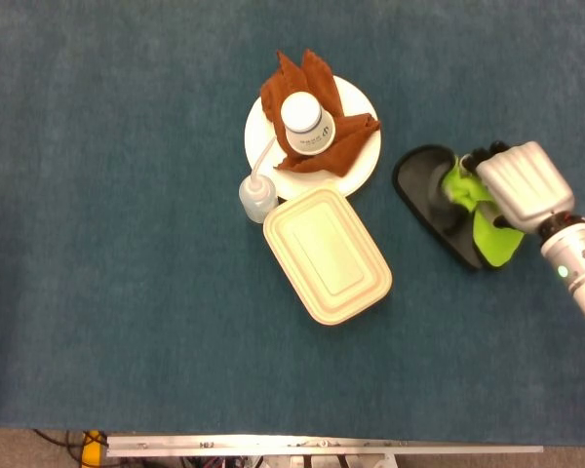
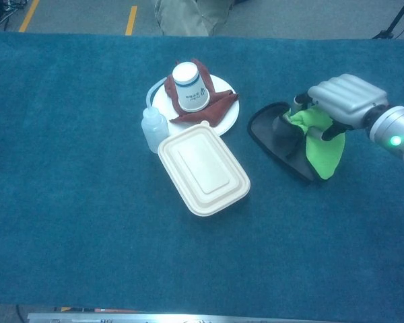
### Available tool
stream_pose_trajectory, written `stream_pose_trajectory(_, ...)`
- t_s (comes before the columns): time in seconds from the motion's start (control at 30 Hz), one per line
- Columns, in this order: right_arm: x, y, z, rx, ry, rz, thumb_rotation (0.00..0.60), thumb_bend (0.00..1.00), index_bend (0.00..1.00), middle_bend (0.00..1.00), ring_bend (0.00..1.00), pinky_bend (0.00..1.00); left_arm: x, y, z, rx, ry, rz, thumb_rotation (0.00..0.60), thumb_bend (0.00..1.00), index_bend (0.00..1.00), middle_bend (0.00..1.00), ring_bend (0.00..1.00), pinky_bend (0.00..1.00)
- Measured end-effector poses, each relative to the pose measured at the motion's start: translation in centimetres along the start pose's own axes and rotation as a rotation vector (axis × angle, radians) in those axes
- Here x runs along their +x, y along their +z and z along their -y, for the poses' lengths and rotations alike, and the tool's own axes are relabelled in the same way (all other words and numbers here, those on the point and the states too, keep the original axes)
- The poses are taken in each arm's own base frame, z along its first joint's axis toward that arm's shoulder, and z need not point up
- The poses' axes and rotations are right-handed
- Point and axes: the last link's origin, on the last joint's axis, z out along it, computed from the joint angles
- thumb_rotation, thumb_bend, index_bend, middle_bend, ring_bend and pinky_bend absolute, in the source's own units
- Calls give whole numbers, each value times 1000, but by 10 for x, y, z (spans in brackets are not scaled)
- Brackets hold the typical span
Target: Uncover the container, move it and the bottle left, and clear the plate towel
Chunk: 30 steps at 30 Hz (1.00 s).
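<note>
A: From the left, what's where?

B: The bottle (image 1: pixel 256 196) stands just beside the plate (image 1: pixel 362 146). A brown towel (image 1: pixel 346 134) lies on the plate with a cup (image 1: pixel 307 122) on top. The container (image 1: pixel 328 254) sits bare in front of them, lid shut. Well to its right, the right hand (image 1: pixel 516 185) is at a green-and-black cover (image 1: pixel 457 207), fingers spread apart at the cloth.

A: So how far along are we?

B: I judge the uncovering done, since nothing lies on the container. Container and bottle are not yet moved left, and the towel is not cleared.

A: Anything unclear?

B: The left hand shows in neither view. The right fingertips are spread apart at the cloth, and I cannot tell whether the cover rests on the table (image 1: pixel 97 292) or hangs just above it.
</note>
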Motion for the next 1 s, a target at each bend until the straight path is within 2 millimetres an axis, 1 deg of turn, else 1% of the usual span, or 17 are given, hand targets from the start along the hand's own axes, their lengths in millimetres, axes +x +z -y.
stream_pose_trajectory(0.07, 2, -2, -3, -7, -3, -6, 600, 294, 105, 205, 205, 469, 1, 4, -3, -15, -3, 9, 600, 368, 129, 177, 175, 126)
stream_pose_trajectory(0.27, 14, -12, -15, -32, -5, -37, 600, 287, 59, 193, 189, 450, 4, 19, -20, -76, -30, 43, 600, 368, 119, 162, 173, 126)
stream_pose_trajectory(0.4, 25, -21, -23, -49, 11, -73, 600, 257, 54, 193, 188, 431, 4, 32, -30, -121, -42, 68, 600, 368, 115, 157, 172, 126)
stream_pose_trajectory(0.5, 34, -26, -28, -63, 26, -116, 600, 253, 54, 193, 187, 425, 3, 44, -40, -161, -48, 85, 600, 368, 114, 157, 172, 126)
stream_pose_trajectory(0.6, 44, -32, -32, -73, 55, -161, 600, 253, 54, 193, 186, 425, 0, 53, -50, -197, -59, 111, 600, 368, 114, 155, 172, 126)
stream_pose_trajectory(0.7, 47, -37, -31, -67, 72, -200, 600, 251, 54, 193, 186, 425, -5, 59, -62, -234, -70, 155, 600, 368, 114, 142, 171, 126)
stream_pose_trajectory(0.83, 49, -46, -32, -64, 93, -241, 600, 250, 54, 197, 186, 425, -12, 68, -84, -300, -105, 228, 600, 368, 103, 133, 163, 126)
stream_pose_trajectory(1.0, 59, -56, -39, -76, 106, -303, 600, 244, 54, 202, 186, 425, -21, 79, -106, -356, -142, 299, 600, 368, 99, 129, 157, 126)
